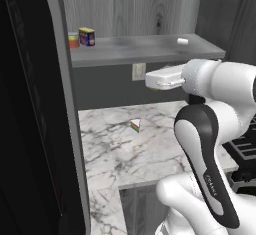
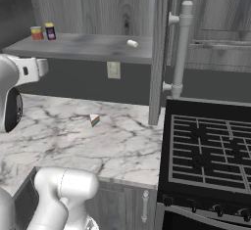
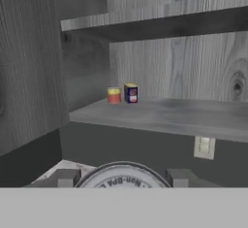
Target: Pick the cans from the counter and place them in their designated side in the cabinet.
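1. Ahead of the jaws and higher, at the far left end of the cabinet (image 3: 160, 113) shelf, the boxy dark blue can (image 3: 130, 93) with a yellow top stands touching or just beside a short red-and-yellow can (image 3: 114, 95).
2. A tall black panel (image 1: 30, 129) stands at the left of the counter (image 1: 125, 149); a small white object (image 1: 182, 41) lies further right on the shelf.
3. A rainbow-striped wedge (image 1: 135, 125) lies on the white marble, below the hand.
4. The arm reaches up, with the hand level and pointing to the cabinet.
5. The gripper (image 3: 122, 177) holds the round silvery-topped can (image 3: 122, 175) between its two fingers, at the bottom of the hand view.
6. The cabinet is grey wood-grain, the shelf smooth.
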Controlling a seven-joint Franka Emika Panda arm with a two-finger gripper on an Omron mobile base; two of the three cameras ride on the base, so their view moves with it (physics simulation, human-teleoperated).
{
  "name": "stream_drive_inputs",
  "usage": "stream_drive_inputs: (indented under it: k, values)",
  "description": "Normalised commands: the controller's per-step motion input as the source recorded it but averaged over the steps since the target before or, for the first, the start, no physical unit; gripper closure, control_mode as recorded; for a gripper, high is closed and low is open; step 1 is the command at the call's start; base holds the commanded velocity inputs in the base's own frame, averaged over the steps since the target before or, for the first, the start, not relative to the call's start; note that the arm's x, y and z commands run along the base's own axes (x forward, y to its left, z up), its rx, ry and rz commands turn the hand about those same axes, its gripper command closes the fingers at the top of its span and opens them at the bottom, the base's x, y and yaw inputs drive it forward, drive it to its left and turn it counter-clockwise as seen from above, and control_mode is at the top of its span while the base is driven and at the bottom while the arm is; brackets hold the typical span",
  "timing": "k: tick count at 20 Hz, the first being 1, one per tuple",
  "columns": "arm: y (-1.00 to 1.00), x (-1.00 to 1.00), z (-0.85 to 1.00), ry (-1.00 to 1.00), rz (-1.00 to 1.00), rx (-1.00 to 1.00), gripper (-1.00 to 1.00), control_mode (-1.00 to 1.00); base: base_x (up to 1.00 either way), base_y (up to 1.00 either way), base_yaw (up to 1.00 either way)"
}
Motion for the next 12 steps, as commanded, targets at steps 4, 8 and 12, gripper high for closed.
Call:
stream_drive_inputs:
  k: [4, 8, 12]
  values:
    - [0.00, 0.00, 0.18, -0.06, 0.00, 0.02, 1.00, -1.00, 0.00, 0.00, 0.00]
    - [0.00, 0.00, 0.17, -0.03, 0.00, 0.01, 1.00, -1.00, 0.00, 0.00, 0.00]
    - [0.00, 0.00, 0.17, 0.00, 0.00, 0.02, 1.00, -1.00, 0.00, 0.00, 0.00]
